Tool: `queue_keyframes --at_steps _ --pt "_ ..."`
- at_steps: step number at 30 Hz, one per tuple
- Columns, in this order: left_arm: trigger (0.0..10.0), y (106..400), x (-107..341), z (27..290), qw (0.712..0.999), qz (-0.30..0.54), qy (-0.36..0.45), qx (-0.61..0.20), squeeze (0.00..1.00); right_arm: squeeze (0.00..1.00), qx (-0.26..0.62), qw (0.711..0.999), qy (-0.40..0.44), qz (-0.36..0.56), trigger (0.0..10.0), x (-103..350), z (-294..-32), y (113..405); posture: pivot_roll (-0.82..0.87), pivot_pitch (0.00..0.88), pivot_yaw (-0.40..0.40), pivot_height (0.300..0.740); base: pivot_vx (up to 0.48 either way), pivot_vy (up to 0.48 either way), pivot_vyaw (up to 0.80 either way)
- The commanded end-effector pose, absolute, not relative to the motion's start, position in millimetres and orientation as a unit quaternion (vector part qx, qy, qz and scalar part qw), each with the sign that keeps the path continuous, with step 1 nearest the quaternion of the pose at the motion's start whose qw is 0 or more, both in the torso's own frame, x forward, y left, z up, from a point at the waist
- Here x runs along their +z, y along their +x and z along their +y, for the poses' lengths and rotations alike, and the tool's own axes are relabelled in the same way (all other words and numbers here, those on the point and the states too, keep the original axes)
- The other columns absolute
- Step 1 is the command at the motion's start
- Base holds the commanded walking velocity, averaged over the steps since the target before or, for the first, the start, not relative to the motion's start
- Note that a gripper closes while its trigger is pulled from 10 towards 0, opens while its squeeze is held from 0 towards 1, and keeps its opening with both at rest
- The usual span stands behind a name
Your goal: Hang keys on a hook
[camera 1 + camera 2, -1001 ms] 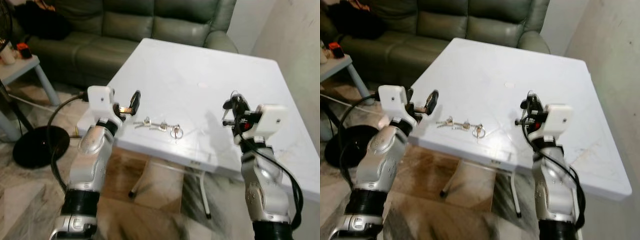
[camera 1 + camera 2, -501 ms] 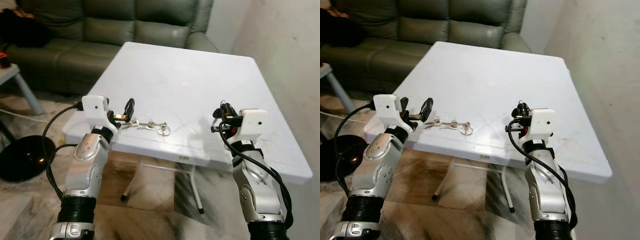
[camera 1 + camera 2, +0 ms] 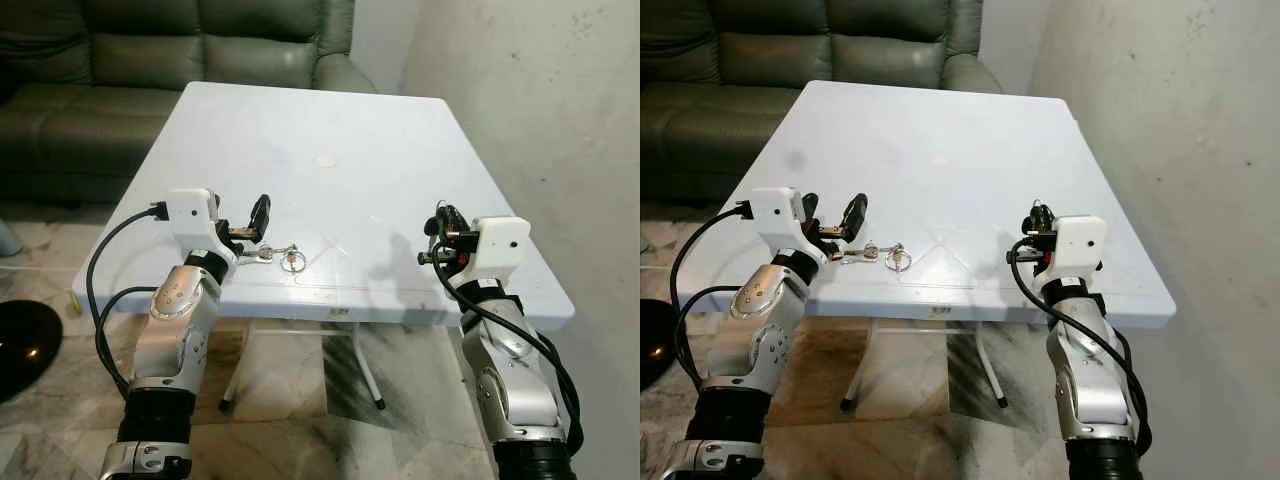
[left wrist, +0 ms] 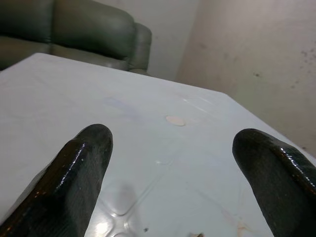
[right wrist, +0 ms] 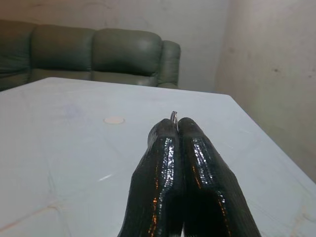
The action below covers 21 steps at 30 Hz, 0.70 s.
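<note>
Both grippers are raised over the near part of the table as I view them. Left gripper (image 3: 252,222): fingers spread wide apart, nothing between them, positioned just above the near left edge, directly beside the keys. Right gripper (image 3: 440,232): fingers pressed together, with a thin metal ring (image 5: 174,116) protruding at the fingertips in the right wrist view; I cannot tell what the ring belongs to.

Largest items first. Green leather sofa (image 3: 150,60): stands behind the table, along the far side. White square table (image 3: 330,120): top surface scuffed, with a small round mark (image 3: 326,160) near its centre. Plaster wall (image 3: 540,90): runs along the table's right side. Marble-patterned floor (image 3: 300,400): visible beneath the table and the folding legs. Black round base (image 3: 22,340): sits on the floor at the far left.

Keys (image 3: 280,254): lying flat on the table near its front edge, a short bunch with a ring at its right end, just right of the left gripper's fingers.
</note>
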State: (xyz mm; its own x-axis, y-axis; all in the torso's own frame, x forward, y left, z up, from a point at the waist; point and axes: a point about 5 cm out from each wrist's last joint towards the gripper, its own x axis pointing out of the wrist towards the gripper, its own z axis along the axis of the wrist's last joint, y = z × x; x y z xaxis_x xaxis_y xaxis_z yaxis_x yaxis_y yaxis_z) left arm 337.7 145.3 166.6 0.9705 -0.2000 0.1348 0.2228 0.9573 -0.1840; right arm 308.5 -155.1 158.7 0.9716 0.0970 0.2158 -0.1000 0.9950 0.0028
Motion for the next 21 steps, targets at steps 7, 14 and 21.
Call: queue_keyframes --at_steps 7,14,21 --pt "10.0 340.1 166.3 145.2 0.988 -0.050 -0.102 -0.103 0.00 0.00 0.050 0.993 0.001 -0.105 10.0 158.3 -153.0 308.8 0.14 0.000 -0.058 0.740 0.000 0.000 -0.75" --pt "10.0 339.9 166.8 144.6 0.988 -0.047 -0.107 -0.104 0.00 0.00 0.055 0.993 0.001 -0.104 10.0 158.4 -150.5 310.1 0.14 0.000 -0.058 0.740 0.000 0.384 -0.75" --pt "10.0 340.7 167.3 145.3 0.989 -0.047 -0.100 -0.094 0.00 0.00 0.059 0.993 0.000 -0.102 10.0 157.4 -148.7 309.5 0.15 0.000 -0.059 0.740 0.000 0.069 -0.75"
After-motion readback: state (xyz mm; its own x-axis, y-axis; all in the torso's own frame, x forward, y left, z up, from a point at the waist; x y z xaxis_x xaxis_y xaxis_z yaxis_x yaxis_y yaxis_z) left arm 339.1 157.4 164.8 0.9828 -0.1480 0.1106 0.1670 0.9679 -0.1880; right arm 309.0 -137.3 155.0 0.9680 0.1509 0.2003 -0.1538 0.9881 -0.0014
